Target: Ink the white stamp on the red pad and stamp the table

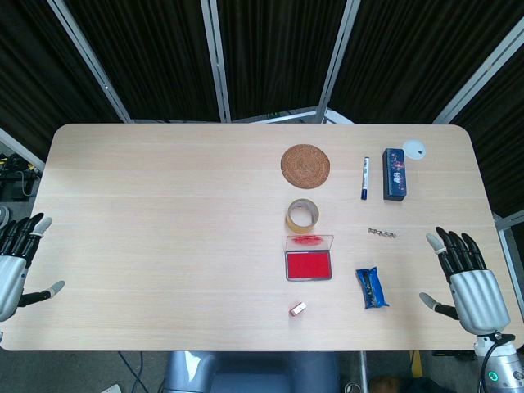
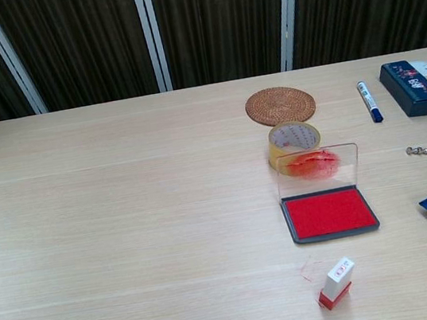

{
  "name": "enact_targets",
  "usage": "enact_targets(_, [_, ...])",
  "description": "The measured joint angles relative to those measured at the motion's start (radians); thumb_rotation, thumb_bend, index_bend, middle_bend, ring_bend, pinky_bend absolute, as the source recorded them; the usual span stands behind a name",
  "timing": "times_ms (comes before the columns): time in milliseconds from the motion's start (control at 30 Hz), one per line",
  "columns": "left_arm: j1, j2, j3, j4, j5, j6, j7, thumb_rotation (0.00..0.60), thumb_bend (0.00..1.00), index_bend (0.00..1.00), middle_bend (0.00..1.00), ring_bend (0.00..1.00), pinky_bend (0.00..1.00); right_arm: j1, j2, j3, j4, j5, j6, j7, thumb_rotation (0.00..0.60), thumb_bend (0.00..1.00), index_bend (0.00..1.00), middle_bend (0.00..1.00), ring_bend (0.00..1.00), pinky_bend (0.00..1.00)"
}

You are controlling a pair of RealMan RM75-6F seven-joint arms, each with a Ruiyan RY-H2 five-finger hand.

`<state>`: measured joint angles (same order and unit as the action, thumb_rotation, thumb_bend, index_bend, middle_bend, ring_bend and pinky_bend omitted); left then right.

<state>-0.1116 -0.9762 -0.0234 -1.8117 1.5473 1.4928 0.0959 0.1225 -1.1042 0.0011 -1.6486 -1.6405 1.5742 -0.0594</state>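
Note:
The white stamp (image 1: 298, 309) (image 2: 337, 282) stands upright on the table near the front edge, its red end down and a faint red mark beside it. Just behind it the red ink pad (image 1: 309, 265) (image 2: 328, 213) sits with its clear lid (image 2: 317, 169) standing up. My right hand (image 1: 467, 282) hovers at the table's right edge, fingers spread, holding nothing. At the far left edge my left hand (image 1: 15, 260) also has its fingers apart and holds nothing. Neither hand shows in the chest view.
Behind the pad stand a tape roll (image 1: 302, 214) and a woven coaster (image 1: 306, 164). A marker (image 1: 364, 178), a dark box (image 1: 395, 173), a small chain (image 1: 381, 233) and a blue packet (image 1: 371, 287) lie toward the right.

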Motion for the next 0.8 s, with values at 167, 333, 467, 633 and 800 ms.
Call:
enact_targets(167, [0.000, -0.004, -0.001, 0.007, -0.008, -0.004, 0.002, 0.600, 0.00, 0.00, 0.00, 0.00, 0.00, 0.002, 0.000, -0.002, 0.004, -0.007, -0.011, 0.005, 0.600, 0.00, 0.00, 0.00, 0.00, 0.00])
enact_targets(333, [-0.008, -0.009, -0.010, 0.011, -0.026, -0.017, 0.008, 0.600, 0.00, 0.00, 0.00, 0.00, 0.00, 0.016, -0.004, -0.015, 0.004, -0.023, -0.053, 0.005, 0.600, 0.00, 0.00, 0.00, 0.12, 0.15])
enact_targets(467, [-0.015, -0.019, -0.014, 0.015, -0.040, -0.033, 0.028, 0.600, 0.00, 0.00, 0.00, 0.00, 0.00, 0.059, -0.008, -0.022, -0.007, -0.053, -0.127, -0.012, 0.600, 0.00, 0.02, 0.00, 0.64, 0.81])
enact_targets(633, [-0.023, -0.032, -0.024, 0.023, -0.079, -0.052, 0.056, 0.600, 0.00, 0.00, 0.00, 0.00, 0.00, 0.147, -0.025, -0.018, -0.047, -0.117, -0.234, -0.057, 0.600, 0.00, 0.09, 0.06, 0.79, 1.00])
enact_targets(800, [-0.029, -0.044, -0.033, 0.028, -0.109, -0.066, 0.083, 0.600, 0.00, 0.00, 0.00, 0.00, 0.00, 0.221, -0.053, -0.022, -0.103, -0.136, -0.383, -0.120, 0.600, 0.00, 0.10, 0.12, 0.80, 1.00])
